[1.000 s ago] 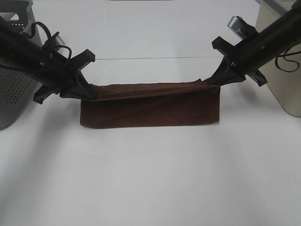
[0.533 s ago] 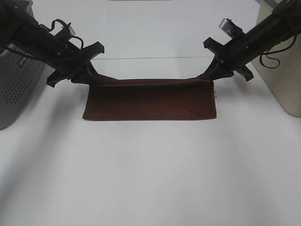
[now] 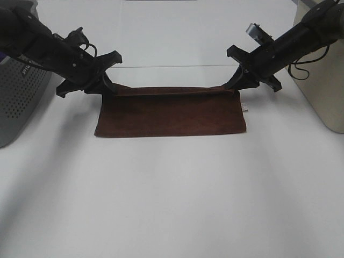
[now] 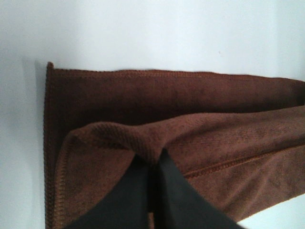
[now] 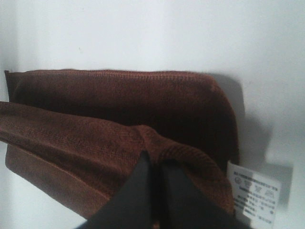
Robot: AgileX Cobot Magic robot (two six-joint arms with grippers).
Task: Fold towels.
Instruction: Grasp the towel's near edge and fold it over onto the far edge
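Farther back, left tool [image 3: 113,90] and right tool [image 3: 230,86] pinch the towel [image 3: 171,115]; only right wrist shows tag [image 5: 255,191] print

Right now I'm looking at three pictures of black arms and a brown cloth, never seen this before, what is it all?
It is a robot with two black arms, each ending in a two-fingered pincer. The wide picture comes from a camera mounted high; the two close-ups come from cameras on the wrists. On the white table lies a reddish-brown towel, folded over, with a white tag at one edge. The left gripper and the right gripper each pinch a far corner of its upper layer.
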